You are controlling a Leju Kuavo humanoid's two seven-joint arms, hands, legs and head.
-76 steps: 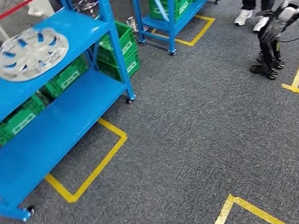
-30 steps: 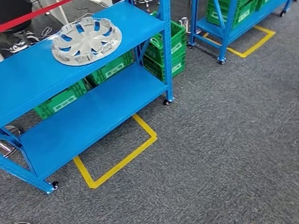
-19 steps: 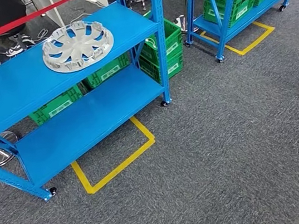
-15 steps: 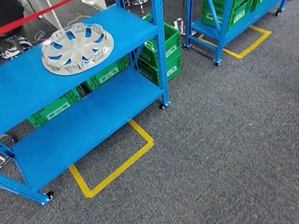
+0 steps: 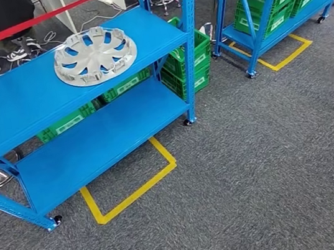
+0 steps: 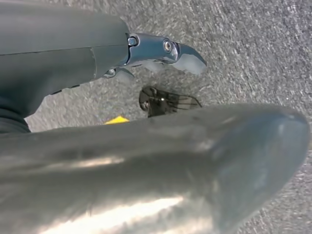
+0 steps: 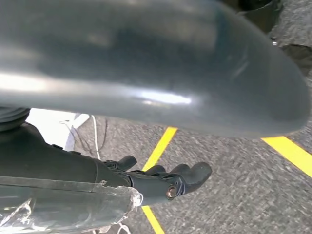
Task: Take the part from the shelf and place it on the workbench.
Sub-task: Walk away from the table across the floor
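Since 0.5 s ago, only the whole view is shifted slightly; the hubcap [image 5: 95, 54] lies on the blue shelf [image 5: 19, 103]. Left hand [image 6: 162, 48] and right hand [image 7: 165, 180] hang extended, holding nothing. If reached from this far, the wide hubcap could be knocked or slip.

I'm looking into a workshop or warehouse floor: blue steel shelving racks [image 5: 78, 81] on castors stand inside yellow tape markings [image 5: 132, 190] on grey carpet [image 5: 266, 167], green plastic crates [image 5: 190, 58] are stacked beneath, and a red barrier tape [image 5: 35, 19] runs behind.
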